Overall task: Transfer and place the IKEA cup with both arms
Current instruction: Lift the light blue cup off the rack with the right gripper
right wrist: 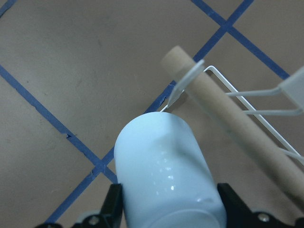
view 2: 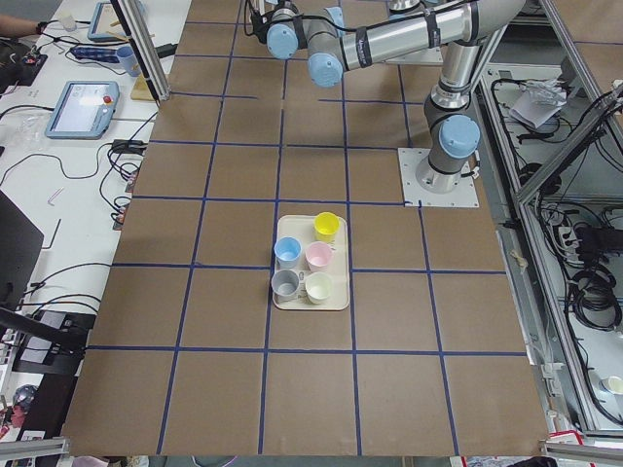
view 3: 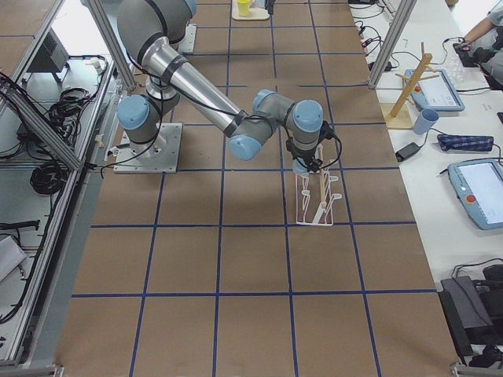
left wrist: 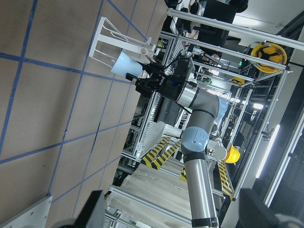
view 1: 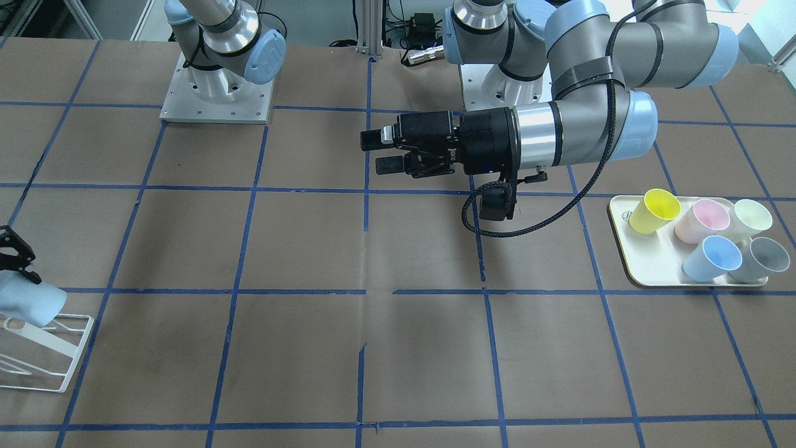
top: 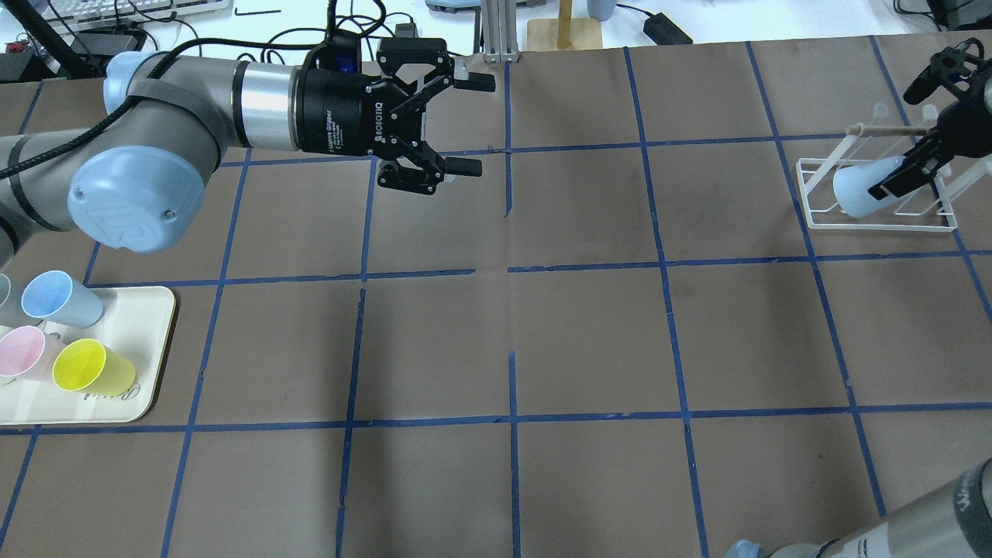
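Brown gridded table (top: 589, 333): a cream tray (view 1: 653, 274) holds yellow cup (view 1: 656, 210), pink cup (view 1: 703, 221), cream cup (view 1: 749, 218), blue cup (view 1: 712, 258) and grey cup (view 1: 762, 258). Right gripper (top: 899, 177) clamps the tilted IKEA cup (top: 856, 190) at a white wire rack (top: 876, 225); left gripper (top: 469, 124) gapes wide mid-table.

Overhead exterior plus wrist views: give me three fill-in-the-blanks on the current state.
The right gripper has its jaws closed on the IKEA cup, holding it at the white wire ____.
The left gripper hovers over the table, jaws ____ and holding nothing.
The yellow cup sits with four other cups on the ____.
Missing words: rack; open; tray.
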Controlling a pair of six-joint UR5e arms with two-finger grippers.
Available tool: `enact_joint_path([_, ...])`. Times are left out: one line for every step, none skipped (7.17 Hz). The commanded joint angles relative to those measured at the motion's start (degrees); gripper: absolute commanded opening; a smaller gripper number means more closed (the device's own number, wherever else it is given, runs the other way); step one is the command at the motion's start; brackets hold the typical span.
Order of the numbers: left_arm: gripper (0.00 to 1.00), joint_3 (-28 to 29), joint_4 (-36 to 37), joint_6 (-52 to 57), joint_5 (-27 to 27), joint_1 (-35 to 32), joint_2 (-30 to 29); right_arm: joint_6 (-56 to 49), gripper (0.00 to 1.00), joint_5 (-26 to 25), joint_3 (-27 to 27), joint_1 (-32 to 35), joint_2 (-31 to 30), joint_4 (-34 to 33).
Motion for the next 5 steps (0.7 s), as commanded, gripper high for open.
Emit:
enact_joint_path([1.0,-0.3,0.0,0.0,-1.1,0.1,-0.3,-0.2,0.6,-0.4,-0.2,0.0,-0.4,0.0])
enact_joint_path([1.0,-0.2,0.1,-0.2,-1.2,0.1,-0.3,-0.2,0.6,-0.8,-0.6,0.0,-0.6,0.2])
enact_joint_path([1.0,-0.2,0.2,-0.2,-2.1,-0.1,-0.2,-0.1,0.6,-0.9,-1.3,-0.1,-1.4,0.9])
enact_joint_path([1.0,-0.4,0.1,-0.2,-7.8,0.0,-0.2,0.0,0.6,-1.0,-2.1,-0.1,-3.1,3.4])
enact_joint_path([1.0,-0.3,0.1,-0.1,-8.2,-0.1,-0.3,0.1,0.6,-1.1,-2.8,-0.1,-5.1,5.7])
